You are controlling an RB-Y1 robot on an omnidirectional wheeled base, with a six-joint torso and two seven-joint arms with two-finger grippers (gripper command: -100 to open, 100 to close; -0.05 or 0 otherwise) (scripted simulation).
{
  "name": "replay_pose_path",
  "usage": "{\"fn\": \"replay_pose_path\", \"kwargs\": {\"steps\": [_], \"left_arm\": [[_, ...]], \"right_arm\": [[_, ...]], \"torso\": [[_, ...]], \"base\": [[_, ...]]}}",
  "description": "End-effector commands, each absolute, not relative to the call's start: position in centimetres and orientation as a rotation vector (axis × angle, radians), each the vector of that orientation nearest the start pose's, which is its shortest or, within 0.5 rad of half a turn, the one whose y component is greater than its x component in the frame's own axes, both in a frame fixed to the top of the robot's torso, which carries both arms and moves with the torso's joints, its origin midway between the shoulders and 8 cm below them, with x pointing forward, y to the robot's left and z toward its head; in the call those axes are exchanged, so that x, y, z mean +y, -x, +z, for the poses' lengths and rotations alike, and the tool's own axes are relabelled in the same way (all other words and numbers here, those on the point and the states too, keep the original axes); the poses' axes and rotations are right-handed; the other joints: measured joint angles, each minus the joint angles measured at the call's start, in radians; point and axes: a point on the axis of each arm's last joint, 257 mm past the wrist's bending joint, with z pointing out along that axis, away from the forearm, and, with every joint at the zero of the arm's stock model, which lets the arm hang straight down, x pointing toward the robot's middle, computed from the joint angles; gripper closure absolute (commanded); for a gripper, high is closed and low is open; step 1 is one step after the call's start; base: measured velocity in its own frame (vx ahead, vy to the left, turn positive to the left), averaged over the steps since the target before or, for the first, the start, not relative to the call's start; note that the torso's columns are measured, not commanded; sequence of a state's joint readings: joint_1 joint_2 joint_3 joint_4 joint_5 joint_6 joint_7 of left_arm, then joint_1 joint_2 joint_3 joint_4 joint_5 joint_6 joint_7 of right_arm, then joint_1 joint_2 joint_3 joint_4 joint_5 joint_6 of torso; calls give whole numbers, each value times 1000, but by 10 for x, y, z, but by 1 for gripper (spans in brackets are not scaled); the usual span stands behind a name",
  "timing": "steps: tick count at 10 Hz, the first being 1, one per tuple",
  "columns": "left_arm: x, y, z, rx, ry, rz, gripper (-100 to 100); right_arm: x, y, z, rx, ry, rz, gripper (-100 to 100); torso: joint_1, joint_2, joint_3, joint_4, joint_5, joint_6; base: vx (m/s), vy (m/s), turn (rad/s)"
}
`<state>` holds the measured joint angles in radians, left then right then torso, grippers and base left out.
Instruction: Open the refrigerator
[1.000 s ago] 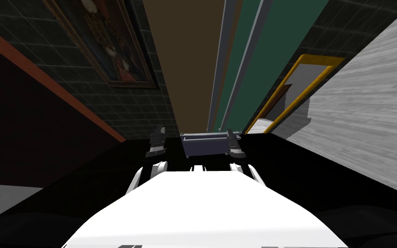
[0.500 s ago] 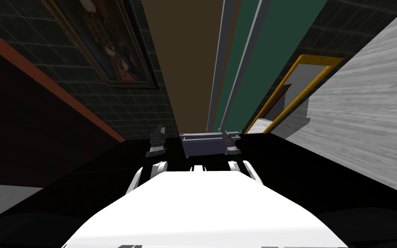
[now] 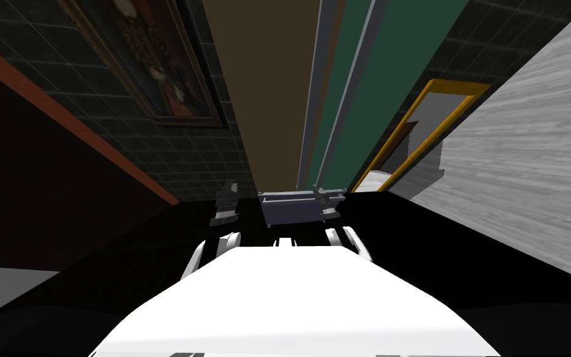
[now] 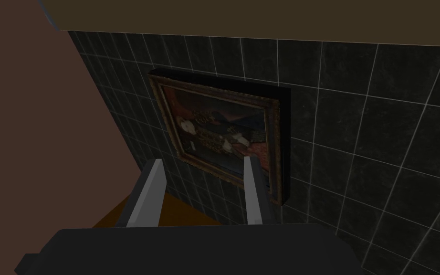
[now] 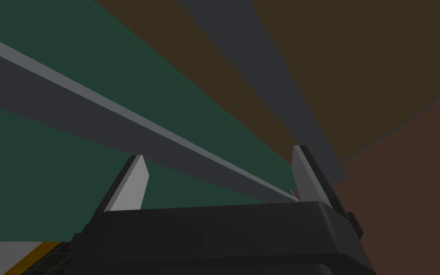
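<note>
Now: right gripper [image 5: 219, 153] fingers spread, empty, facing a green panel [image 5: 47, 191]; its long grey bar [image 5: 95, 119] runs away from them. Left gripper [image 4: 203, 161] fingers parted, empty.

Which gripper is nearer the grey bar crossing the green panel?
Right. The right gripper, open, points at the grey bar close ahead; the left gripper is well off to its left.
</note>
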<state>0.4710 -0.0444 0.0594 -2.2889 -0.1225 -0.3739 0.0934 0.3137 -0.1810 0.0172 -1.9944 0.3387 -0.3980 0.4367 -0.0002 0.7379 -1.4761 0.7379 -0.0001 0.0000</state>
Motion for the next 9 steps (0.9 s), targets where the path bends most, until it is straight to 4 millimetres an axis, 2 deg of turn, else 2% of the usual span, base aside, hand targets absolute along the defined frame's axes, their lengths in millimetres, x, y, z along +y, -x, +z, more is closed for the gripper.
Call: {"fn": "replay_pose_path", "kwargs": {"steps": [1,8,9], "left_arm": [[294,-362,13,673,727,-1232,0],[294,-362,13,673,727,-1232,0],[294,-362,13,673,727,-1232,0]], "right_arm": [[-225,-442,-87,1164,-134,580,-100],[-211,-475,-119,1261,23,354,-100],[-211,-475,-119,1261,26,349,-100]], "torso": [[0,0,0,0,0,0],[0,0,0,0,0,0],[0,0,0,0,0,0]], "base": [[-1,-7,-7],[-1,-7,-5],[-1,-6,-2]]}}
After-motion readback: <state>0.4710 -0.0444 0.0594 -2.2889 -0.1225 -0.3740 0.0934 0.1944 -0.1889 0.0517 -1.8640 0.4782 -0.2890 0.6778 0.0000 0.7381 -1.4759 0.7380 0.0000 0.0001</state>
